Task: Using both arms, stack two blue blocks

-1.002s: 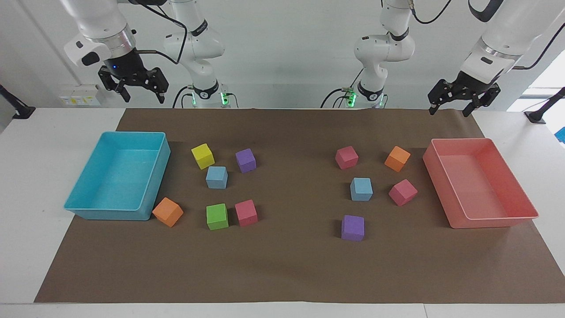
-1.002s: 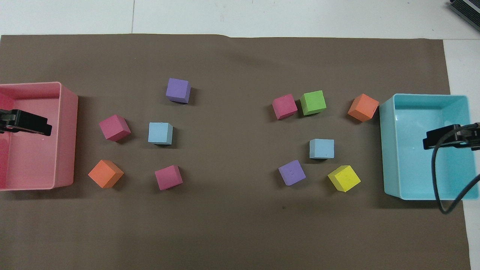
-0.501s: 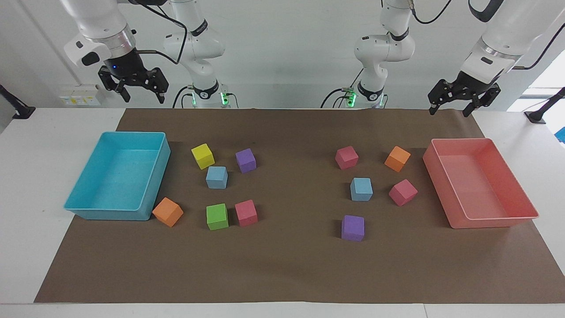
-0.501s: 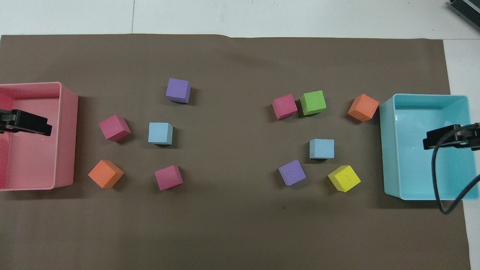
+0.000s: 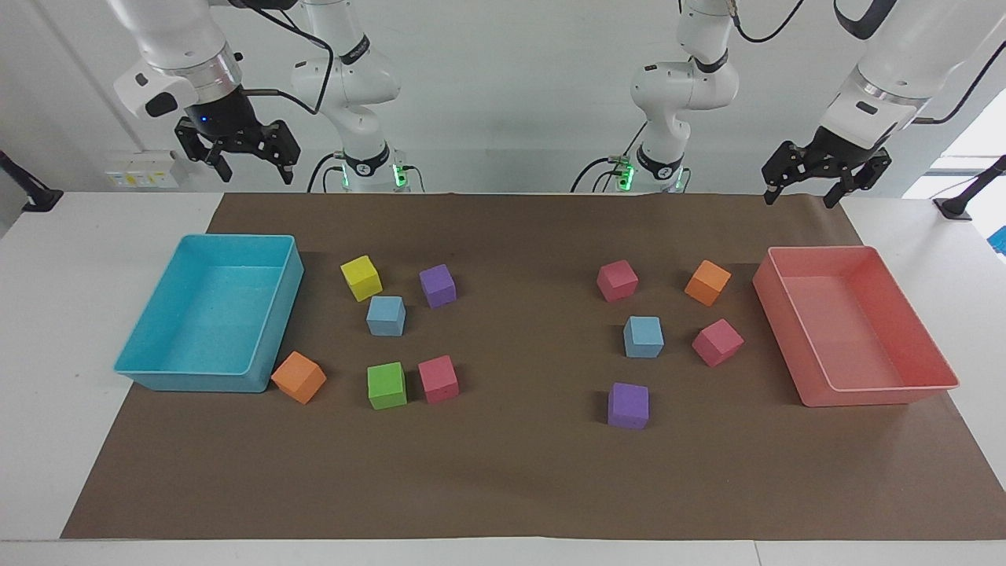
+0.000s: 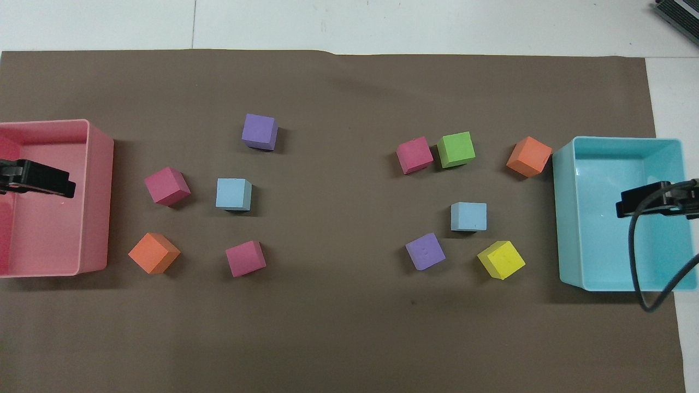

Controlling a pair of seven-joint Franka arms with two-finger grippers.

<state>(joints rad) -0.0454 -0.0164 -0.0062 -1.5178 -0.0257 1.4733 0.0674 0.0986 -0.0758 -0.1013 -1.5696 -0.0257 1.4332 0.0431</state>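
Nothing has moved: left gripper (image 5: 802, 192) and right gripper (image 5: 247, 161) (fingers wide open, empty) should each descend squarely over its blue block (image 5: 644, 336) (image 5: 386, 316).

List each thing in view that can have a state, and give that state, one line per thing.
Left pincer: open, empty, raised.
Right pincer: open, empty, raised.
Blue block by the yellow cube: flat on the mat, unstacked.
Blue block by the pink tray's end: flat, unstacked.
Turquoise tray: upright, empty.
Pink tray: upright, empty.
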